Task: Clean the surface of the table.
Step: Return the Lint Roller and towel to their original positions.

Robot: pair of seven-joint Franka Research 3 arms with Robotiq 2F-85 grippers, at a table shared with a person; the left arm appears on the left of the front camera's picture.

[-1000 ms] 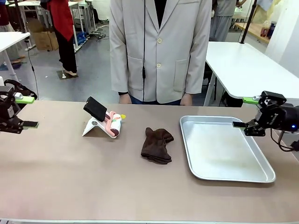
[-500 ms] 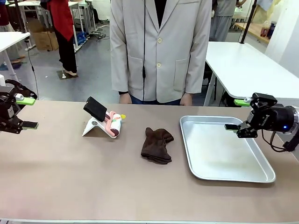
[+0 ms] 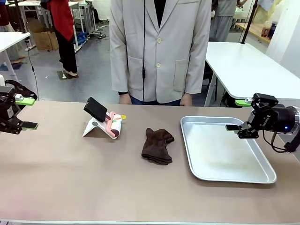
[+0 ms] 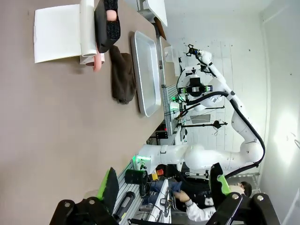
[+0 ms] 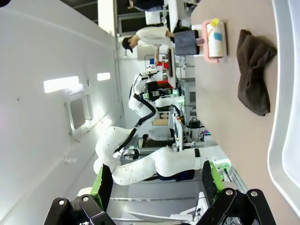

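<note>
Table (image 3: 70,178) holds brown cloth (image 3: 157,146), silver tray (image 3: 225,152).

The left pincer (image 3: 22,112) sits right at the front view's left edge, so its arm is cut off, and the right arm runs out of frame on the right too. The surface (image 3: 93,178) gets clipped at the bottom and both sides. The print on the pink-and-white thing (image 3: 114,125) by the white stand (image 3: 93,129) is too small to read.
</note>
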